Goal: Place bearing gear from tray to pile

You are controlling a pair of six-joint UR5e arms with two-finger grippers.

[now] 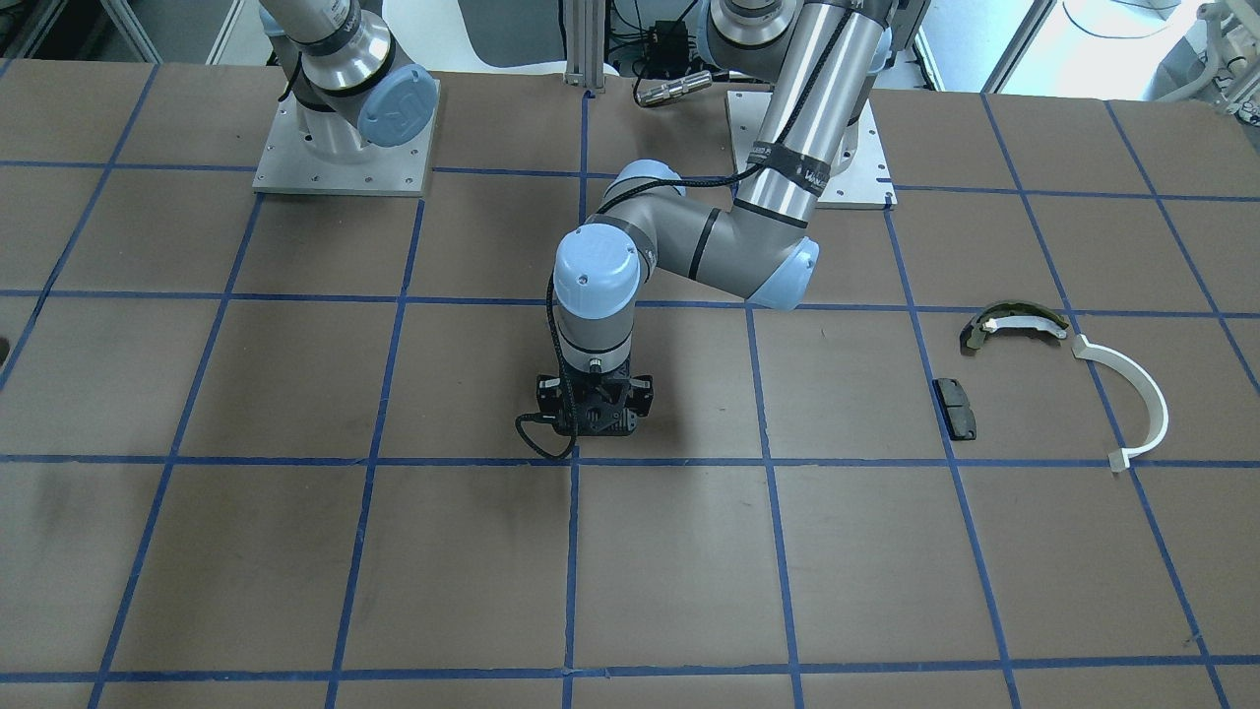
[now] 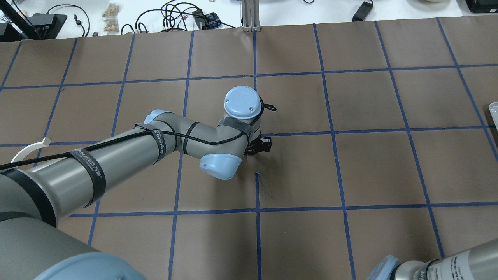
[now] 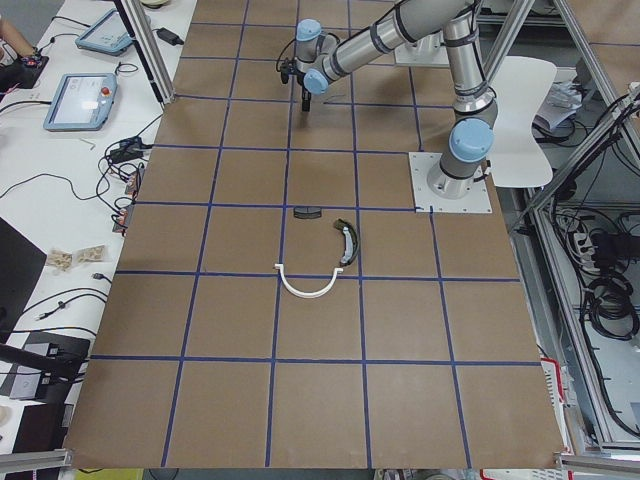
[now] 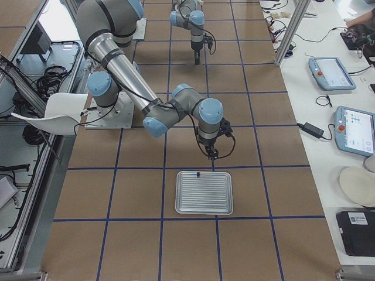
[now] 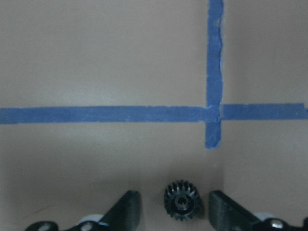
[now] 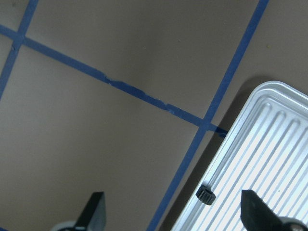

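A small black bearing gear lies on the brown table paper between the fingers of my left gripper, which is open with a gap on each side of the gear. This gripper points straight down near the table's middle. Another small black gear sits at the edge of the ribbed metal tray. My right gripper is open and empty, hanging above the table beside the tray. The pile lies at the robot's left: a white arc, an olive-and-white shoe and a black pad.
Blue tape lines grid the brown table; a crossing lies just ahead of the left gripper. The left arm's wrist hangs low over the table's middle. Tablets and cables lie on the white bench beyond the table's far edge.
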